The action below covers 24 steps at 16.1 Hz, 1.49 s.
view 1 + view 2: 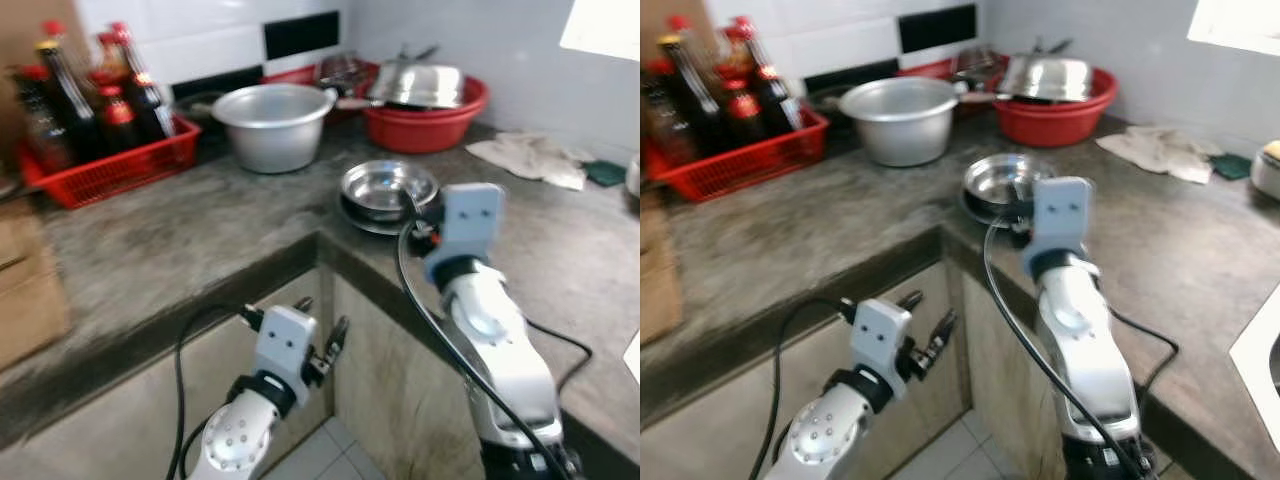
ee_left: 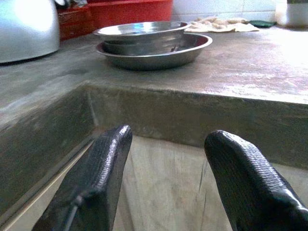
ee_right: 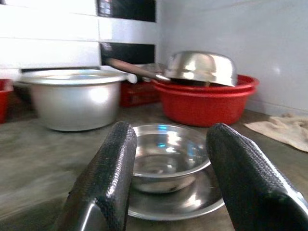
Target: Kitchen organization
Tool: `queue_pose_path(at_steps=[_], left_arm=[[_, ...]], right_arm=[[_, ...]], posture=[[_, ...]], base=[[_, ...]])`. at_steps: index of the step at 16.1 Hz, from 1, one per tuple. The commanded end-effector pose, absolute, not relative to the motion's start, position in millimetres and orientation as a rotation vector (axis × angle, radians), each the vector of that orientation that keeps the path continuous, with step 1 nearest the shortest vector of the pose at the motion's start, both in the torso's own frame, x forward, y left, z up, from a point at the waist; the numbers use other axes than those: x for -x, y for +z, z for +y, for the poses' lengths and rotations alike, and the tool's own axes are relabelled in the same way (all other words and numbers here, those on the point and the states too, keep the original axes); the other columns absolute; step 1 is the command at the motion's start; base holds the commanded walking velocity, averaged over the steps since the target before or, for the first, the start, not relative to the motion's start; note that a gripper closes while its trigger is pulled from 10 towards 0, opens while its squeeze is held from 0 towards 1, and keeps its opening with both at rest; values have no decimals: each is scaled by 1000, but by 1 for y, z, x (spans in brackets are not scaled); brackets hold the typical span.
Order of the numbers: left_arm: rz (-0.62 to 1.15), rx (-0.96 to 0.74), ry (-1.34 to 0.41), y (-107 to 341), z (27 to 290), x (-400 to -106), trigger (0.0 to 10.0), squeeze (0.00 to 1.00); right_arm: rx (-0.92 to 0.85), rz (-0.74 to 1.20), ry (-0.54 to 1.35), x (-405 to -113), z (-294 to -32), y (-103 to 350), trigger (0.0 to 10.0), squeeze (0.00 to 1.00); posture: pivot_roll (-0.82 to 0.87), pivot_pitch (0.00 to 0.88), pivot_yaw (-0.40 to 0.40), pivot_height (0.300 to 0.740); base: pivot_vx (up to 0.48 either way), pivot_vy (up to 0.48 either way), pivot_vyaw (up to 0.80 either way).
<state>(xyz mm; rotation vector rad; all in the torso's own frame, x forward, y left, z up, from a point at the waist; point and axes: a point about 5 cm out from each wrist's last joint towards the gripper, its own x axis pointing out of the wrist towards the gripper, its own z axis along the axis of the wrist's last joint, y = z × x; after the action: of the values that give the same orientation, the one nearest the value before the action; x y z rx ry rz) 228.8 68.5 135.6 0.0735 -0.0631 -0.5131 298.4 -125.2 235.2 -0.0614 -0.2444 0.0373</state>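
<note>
Your right gripper (image 3: pixel 168 178) hangs parted and empty, the small shiny steel bowl (image 3: pixel 166 156) dead ahead between its fingers, nested on a shallow steel plate (image 3: pixel 192 202) by the counter's inner corner edge (image 1: pixel 320 245). It looks light, rigid and slick; take the rim. Beyond sit the big aluminium pot (image 3: pixel 72 98) and red plastic basin (image 3: pixel 207 103). Your left gripper (image 1: pixel 320 350) idles open below the counter.

Two silver arms with rounded shells and pale grey, box-shaped wrist blocks. Black cables looping along each arm. Left tool (image 1: pixel 320 345) and right tool (image 3: pixel 168 178): two long black fingers (image 2: pixel 91 183) each, finely textured, rounded tips.
</note>
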Motion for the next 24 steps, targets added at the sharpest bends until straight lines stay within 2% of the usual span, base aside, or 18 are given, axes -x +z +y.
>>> queue_pose_path(at_steps=[1,5,7,10,11,13,14,21,24], left_arm=[[-77,-69,-525,139,64,-228,10000,0],[-89,-60,-518,140,63,-227,10000,0],[-77,-58,-516,139,63,-227,10000,0],[-70,-59,-528,138,61,-227,10000,0],[-69,-57,-530,138,61,-226,10000,0],[-64,-56,-536,137,60,-225,10000,0],[-61,-54,-535,136,59,-225,10000,0],[-64,-57,-535,136,57,-224,10000,0],[-67,-59,-531,137,57,-225,10000,0]], right_arm=[[71,-219,-10,-303,-134,232,10000,0],[-7,-156,-42,-322,-137,235,10000,0],[103,-190,-176,-332,-141,245,10000,0],[80,-122,-73,-338,-138,244,10000,8],[86,-92,-85,-340,-142,242,10000,1000],[66,10,-136,-346,-150,237,10000,992],[71,44,-146,-348,-154,236,10000,0],[-178,252,-144,-370,-172,240,10000,0],[-198,264,-127,-376,-172,247,10000,0]], posture=[[-15,76,16,740],[-12,71,9,740],[-10,71,7,740],[-8,65,2,740],[-8,64,2,740],[-11,61,-1,740],[-14,60,-2,740],[-12,63,-12,740],[-14,70,-12,740]], base=[[296,0,0],[291,0,0],[0,0,0],[0,0,0],[0,0,0],[0,0,0],[0,0,0],[0,0,0],[0,0,0]])
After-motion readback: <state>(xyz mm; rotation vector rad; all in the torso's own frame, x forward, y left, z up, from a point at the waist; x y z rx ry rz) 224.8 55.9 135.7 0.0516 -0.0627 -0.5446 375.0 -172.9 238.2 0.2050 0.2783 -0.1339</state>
